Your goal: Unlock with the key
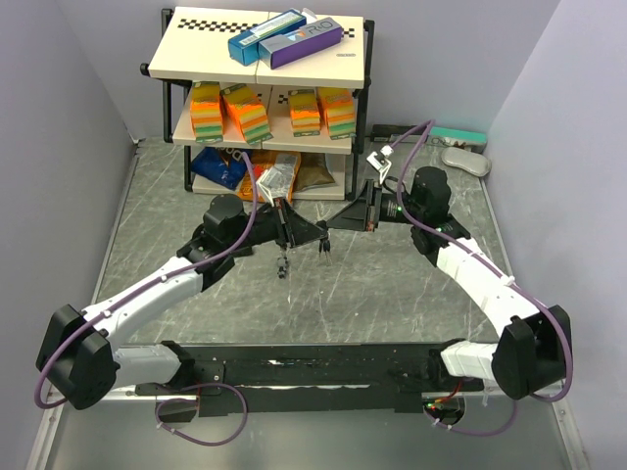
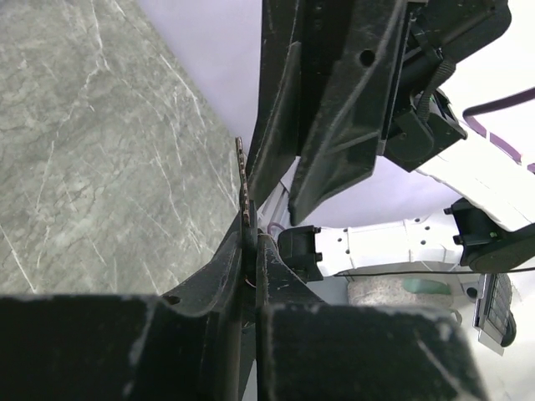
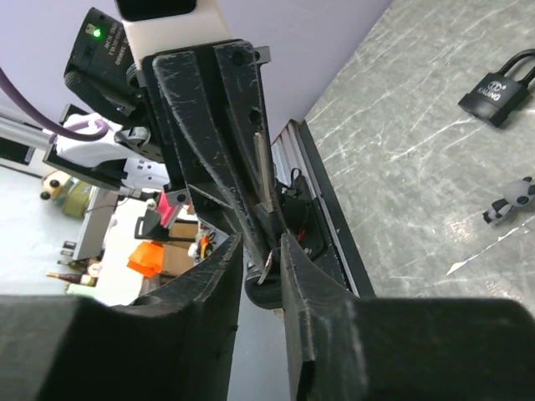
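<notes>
We are logging: left gripper, fingers pinching the key at frame centre. Right gripper, fingers narrowly spread either side of the key's lower end. Padlock lying on the table, upper right of the right wrist view.

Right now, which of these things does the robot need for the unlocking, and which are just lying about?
Part of the job: key, held by the left gripper; right gripper, at the key; padlock, on the table.
Lying about: shelf rack, sponges, boxes, packets.
</notes>
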{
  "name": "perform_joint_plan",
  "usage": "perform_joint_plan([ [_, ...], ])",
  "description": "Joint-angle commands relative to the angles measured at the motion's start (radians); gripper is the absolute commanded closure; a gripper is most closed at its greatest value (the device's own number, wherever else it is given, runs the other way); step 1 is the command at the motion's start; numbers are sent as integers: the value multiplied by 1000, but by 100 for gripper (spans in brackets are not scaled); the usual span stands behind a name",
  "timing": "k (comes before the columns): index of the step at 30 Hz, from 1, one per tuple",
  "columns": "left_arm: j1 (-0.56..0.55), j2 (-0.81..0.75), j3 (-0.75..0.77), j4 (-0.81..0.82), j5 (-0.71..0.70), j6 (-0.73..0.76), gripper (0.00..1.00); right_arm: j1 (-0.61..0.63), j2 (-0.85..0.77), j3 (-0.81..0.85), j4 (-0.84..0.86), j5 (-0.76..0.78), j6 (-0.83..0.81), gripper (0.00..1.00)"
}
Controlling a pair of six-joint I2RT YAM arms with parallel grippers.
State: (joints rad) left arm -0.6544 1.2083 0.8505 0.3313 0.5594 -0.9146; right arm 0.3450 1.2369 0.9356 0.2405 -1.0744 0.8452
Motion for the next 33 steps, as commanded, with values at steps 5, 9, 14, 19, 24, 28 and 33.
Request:
perform_joint_plan([
  [5, -1, 13, 19, 74, 39, -12, 99, 28, 22, 22, 88, -47, 17, 74],
  [9, -1, 20, 21, 80, 46, -15, 99, 31, 30, 26, 86, -47, 11, 74],
  [14, -1, 20, 22, 92, 51, -18, 99, 34, 32, 20, 40, -22, -31, 69],
  [19, -1, 17, 22, 89, 47, -17, 99, 34, 35, 17, 30, -7, -40, 69],
  [24, -1, 16, 21, 92, 45, -18, 99, 32, 35, 23, -6, 8, -69, 68],
  [28, -1, 16, 21, 91, 45, -18, 99, 32, 36, 17, -9, 17, -70, 66],
  [33, -1, 17, 24, 87, 46, -17, 99, 32, 35, 16, -1, 14, -69, 69],
])
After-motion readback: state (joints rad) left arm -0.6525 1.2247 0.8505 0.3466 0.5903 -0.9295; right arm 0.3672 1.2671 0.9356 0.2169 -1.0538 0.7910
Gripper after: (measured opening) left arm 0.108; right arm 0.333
